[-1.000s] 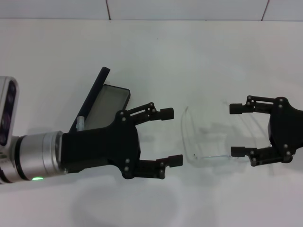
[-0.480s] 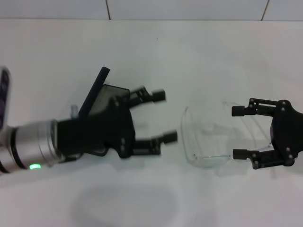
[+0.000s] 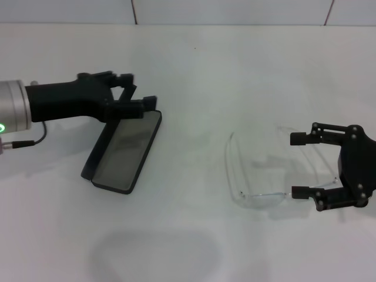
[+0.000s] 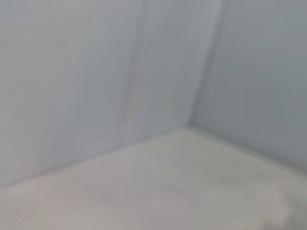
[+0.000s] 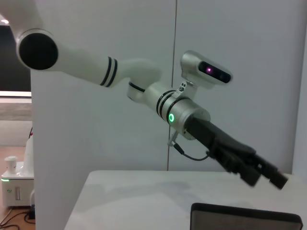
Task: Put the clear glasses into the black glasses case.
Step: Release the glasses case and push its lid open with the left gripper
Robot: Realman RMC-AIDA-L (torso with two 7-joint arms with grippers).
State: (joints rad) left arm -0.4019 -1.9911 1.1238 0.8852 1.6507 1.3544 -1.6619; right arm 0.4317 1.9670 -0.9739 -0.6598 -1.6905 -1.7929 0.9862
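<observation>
The clear glasses (image 3: 232, 176) lie on the white table, right of centre. My right gripper (image 3: 295, 164) is open at their right end, with both fingers above the glasses. The black glasses case (image 3: 126, 154) lies open at the left, grey lining up, with its lid along its left side. The lid (image 5: 244, 218) also shows in the right wrist view. My left gripper (image 3: 144, 89) hovers open over the case's far end. In the right wrist view the left gripper (image 5: 265, 181) is just above the lid and apart from it. The left wrist view shows only wall and table.
The white table (image 3: 194, 70) runs back to a tiled wall. In the right wrist view the left arm (image 5: 144, 93) reaches in from a white partition, and a small white device (image 5: 14, 189) stands beyond the table's edge.
My left arm has swung left and back, from beside the glasses to over the case's far end, uncovering the case. The right gripper has shifted slightly. The glasses stay put.
</observation>
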